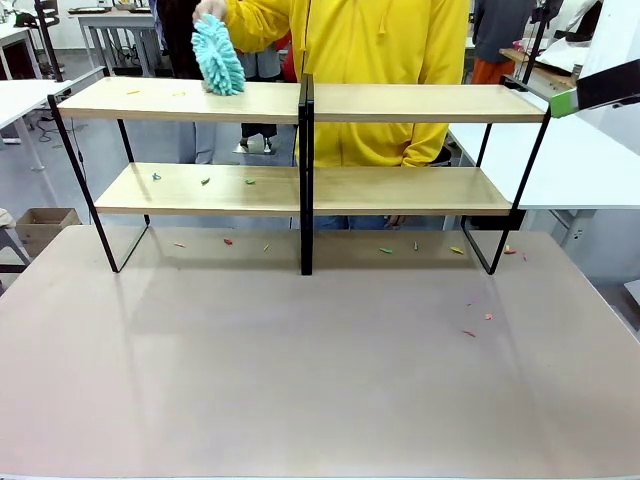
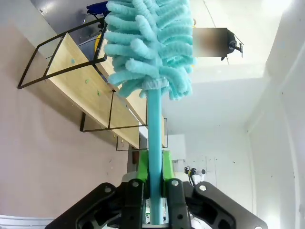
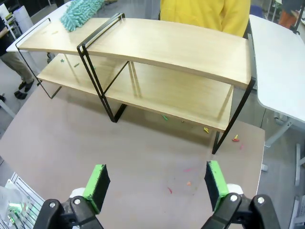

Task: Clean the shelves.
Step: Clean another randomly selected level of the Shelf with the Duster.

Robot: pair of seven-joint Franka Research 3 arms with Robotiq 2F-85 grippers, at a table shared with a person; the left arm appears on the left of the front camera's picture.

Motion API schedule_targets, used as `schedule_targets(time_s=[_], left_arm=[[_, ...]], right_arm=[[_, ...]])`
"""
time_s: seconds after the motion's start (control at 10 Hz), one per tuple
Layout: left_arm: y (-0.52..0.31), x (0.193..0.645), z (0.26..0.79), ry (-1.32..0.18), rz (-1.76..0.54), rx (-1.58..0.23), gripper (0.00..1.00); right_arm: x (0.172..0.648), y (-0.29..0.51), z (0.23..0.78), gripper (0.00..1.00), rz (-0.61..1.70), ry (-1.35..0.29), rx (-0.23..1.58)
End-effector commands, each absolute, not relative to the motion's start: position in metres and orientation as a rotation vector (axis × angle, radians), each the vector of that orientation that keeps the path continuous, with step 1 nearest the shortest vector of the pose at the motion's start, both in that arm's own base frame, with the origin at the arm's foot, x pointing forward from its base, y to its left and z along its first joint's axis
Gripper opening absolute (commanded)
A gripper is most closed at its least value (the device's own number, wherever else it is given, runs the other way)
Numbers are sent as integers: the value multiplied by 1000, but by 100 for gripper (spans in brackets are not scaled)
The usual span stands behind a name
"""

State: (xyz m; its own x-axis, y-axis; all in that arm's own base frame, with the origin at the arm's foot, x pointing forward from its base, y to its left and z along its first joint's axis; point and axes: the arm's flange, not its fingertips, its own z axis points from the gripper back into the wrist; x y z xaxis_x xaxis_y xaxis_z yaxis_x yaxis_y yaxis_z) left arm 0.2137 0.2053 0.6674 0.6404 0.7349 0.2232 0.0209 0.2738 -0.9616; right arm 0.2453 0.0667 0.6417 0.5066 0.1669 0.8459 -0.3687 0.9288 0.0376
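Observation:
The shelves (image 1: pixel 420 103), two light-wood boards in a black frame, stand across the far half of the table. A fluffy teal duster (image 1: pixel 218 55) touches the upper board's left part, under a person's hand (image 1: pixel 210 8) at the picture's top edge. In the left wrist view my left gripper (image 2: pixel 153 167) is shut on the teal handle of a duster (image 2: pixel 150 43), with the shelves (image 2: pixel 76 71) beyond it, seen from one end. My right gripper (image 3: pixel 156 186) is open and holds nothing, high above the table before the shelves (image 3: pixel 167 45); its green pad (image 1: pixel 563 102) shows at the top right.
Small coloured scraps (image 1: pixel 205 181) lie on the lower board's left half. More scraps (image 1: pixel 468 333) dot the brown table (image 1: pixel 300 380) under and in front of the shelves. A person in yellow (image 1: pixel 370 40) stands behind the shelves. A white table (image 1: pixel 590 160) stands at the right.

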Motion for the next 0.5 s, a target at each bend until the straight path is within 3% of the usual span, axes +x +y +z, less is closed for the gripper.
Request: schedule_targets(time_s=[0.0, 0.3, 0.4], left_arm=[[205, 214, 668, -780, 530, -1228, 13], [206, 214, 666, -758, 551, -1214, 13], [206, 206, 669, -718, 415, -1240, 13]], right_arm=[[245, 66, 642, 100, 329, -988, 225], [245, 66, 642, 100, 329, -988, 225], [245, 66, 642, 100, 329, -988, 225]])
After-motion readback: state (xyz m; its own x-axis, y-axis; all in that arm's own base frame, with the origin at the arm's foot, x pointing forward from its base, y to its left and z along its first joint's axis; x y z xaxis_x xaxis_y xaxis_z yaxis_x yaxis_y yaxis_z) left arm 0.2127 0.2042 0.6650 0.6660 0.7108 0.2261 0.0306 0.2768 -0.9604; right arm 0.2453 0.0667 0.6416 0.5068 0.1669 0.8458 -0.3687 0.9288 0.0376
